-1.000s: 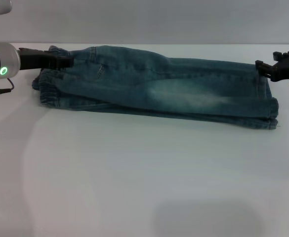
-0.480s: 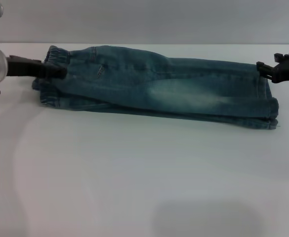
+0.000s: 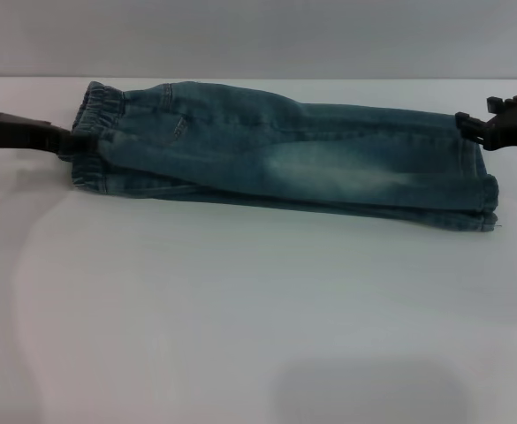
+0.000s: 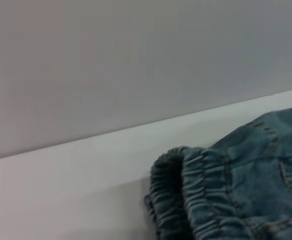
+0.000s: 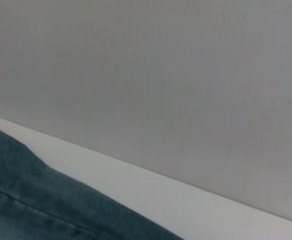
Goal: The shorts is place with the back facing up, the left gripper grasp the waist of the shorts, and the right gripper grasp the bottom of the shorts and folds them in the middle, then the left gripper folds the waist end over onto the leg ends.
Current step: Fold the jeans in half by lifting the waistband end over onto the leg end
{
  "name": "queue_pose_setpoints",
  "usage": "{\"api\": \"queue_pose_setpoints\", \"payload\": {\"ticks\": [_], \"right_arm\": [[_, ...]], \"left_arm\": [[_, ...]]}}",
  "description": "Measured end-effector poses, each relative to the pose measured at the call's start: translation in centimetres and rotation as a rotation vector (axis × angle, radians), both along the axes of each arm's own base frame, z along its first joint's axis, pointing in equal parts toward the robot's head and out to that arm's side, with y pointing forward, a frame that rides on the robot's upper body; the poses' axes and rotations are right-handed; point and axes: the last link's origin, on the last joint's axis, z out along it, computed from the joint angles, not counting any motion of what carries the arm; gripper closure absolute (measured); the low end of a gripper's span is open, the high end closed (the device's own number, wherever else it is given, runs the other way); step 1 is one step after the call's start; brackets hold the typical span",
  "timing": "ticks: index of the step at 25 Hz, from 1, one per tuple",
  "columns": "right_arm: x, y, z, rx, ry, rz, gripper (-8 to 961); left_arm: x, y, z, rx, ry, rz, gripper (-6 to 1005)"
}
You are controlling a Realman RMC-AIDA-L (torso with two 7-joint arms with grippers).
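Where the white table [image 3: 240, 318] meets the grey wall, the shorts [image 3: 285, 155] are found lying lengthwise across the far part of the surface, already folded in half along their length so that one leg is stacked on the other. The waist [image 3: 95, 132], a gathered and ruffled elastic band, is placed at the robot's left end, and the leg ends [image 3: 481, 190], flat stitched hems, are stacked at the right end. A pale bleached patch is noted near the middle of the upper layer.

The left gripper [image 3: 59, 140] is seen low at the left edge of the table, with its black tip touching the waist band; whether its fingers are closed on the cloth or merely against it cannot be told. In the left wrist view, the ruffled waist [image 4: 195, 195] is shown close up, resting on the table with the wall behind it.

The right gripper [image 3: 472, 126] is positioned at the right end, with its black tip at the far corner of the leg ends; the spacing of its fingers cannot be told either. In the right wrist view, only a dark edge of denim [image 5: 41, 205], the table and the wall are recorded.
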Motion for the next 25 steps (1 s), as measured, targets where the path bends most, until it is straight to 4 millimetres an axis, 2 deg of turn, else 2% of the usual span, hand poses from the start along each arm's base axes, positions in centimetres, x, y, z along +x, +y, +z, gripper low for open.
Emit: {"api": "queue_pose_setpoints", "payload": {"ticks": [11,25], "right_arm": [[-0.8,-0.2,-0.4,-0.029,0.037,0.032,436],[-1.3,0.2,0.4,-0.013,0.027,0.054,436]], "left_arm": [[-1.1,-0.1,-1.4,0.018,0.019,0.042,211],[0.0,0.0,-3.1,-0.003,0.003,0.026,269]]}}
